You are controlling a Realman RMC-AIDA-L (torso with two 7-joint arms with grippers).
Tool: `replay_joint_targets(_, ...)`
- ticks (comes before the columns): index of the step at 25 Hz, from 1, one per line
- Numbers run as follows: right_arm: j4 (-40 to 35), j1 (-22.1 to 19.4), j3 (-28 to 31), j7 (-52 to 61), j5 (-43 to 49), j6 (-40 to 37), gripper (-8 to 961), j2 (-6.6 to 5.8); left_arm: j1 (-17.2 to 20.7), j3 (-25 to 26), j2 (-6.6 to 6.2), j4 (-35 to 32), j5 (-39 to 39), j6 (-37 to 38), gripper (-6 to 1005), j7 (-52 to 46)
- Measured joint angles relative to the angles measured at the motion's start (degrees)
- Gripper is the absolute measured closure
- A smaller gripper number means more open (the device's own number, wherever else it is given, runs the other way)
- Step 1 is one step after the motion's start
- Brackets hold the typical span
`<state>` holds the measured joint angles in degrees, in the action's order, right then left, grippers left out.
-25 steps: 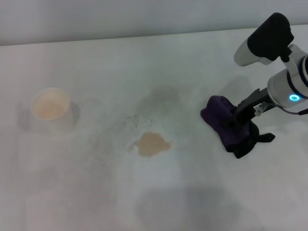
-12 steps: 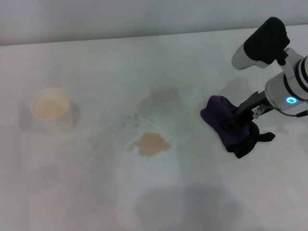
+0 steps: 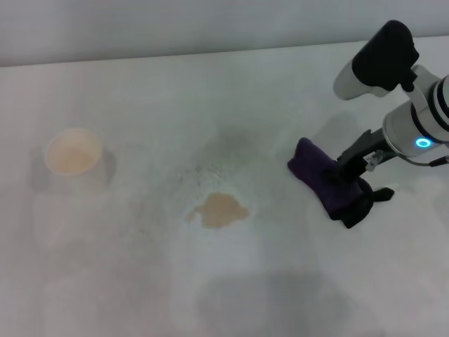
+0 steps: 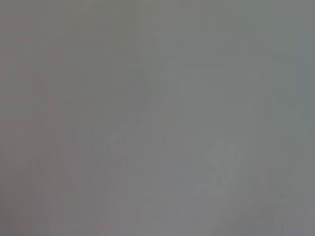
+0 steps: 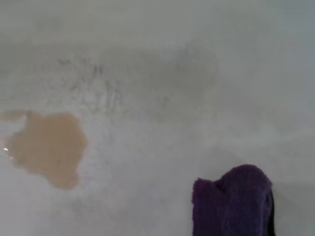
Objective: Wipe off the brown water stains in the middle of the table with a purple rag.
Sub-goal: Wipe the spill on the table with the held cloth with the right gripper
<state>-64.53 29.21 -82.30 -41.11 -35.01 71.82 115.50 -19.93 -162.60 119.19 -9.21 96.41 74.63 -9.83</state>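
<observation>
The brown water stain (image 3: 219,210) is a small tan blotch near the middle of the white table (image 3: 175,91). It also shows in the right wrist view (image 5: 47,147). The purple rag (image 3: 317,174), bunched with black edging and a short black tail, lies to the right of the stain and apart from it. Its end shows in the right wrist view (image 5: 231,201). My right gripper (image 3: 345,173) comes in from the right and is shut on the rag's middle. My left gripper is out of view; the left wrist view shows only plain grey.
A white cup (image 3: 72,156) with tan liquid stands at the left of the table. Faint grey speckled smudges (image 3: 235,140) lie just beyond the stain. The table's far edge runs along the top.
My right gripper and the purple rag have shifted a little to the left, toward the stain. The stain and the cup have not moved.
</observation>
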Motion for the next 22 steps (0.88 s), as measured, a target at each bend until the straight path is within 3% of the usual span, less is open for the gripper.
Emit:
replay_joint_targets(7, -1.70, 1.66, -5.59, -5.65, -10.60, -0.79, 847, 0.20, 0.07, 0.00, 0.08, -0.02, 0.00, -1.44, 122, -0.63)
replay_joint_targets(12, 1.33, 4.78, -15.87, -8.84, -17.33, -5.19, 847, 0.38, 0.05, 0.00, 0.15, -0.12, 0.01, -2.52, 122, -1.19)
replay_joint_targets(14, 3.94, 6.18, -22.92, -9.10, -19.71, -10.19, 847, 0.60, -0.30, -0.06, 0.17, -0.25, 0.00, -4.06, 122, -3.75)
replay_joint_targets(17, 4.87, 6.20, -26.98, -9.59, -21.79, -13.98, 846, 0.67, -0.34, -0.08, 0.17, -0.28, 0.01, -4.17, 122, -5.83)
replay_joint_targets(22, 5.50, 5.12, -28.65, -12.33, -24.66, -17.13, 846, 0.67, -0.32, -0.09, 0.10, -0.28, 0.00, -3.69, 122, -8.51)
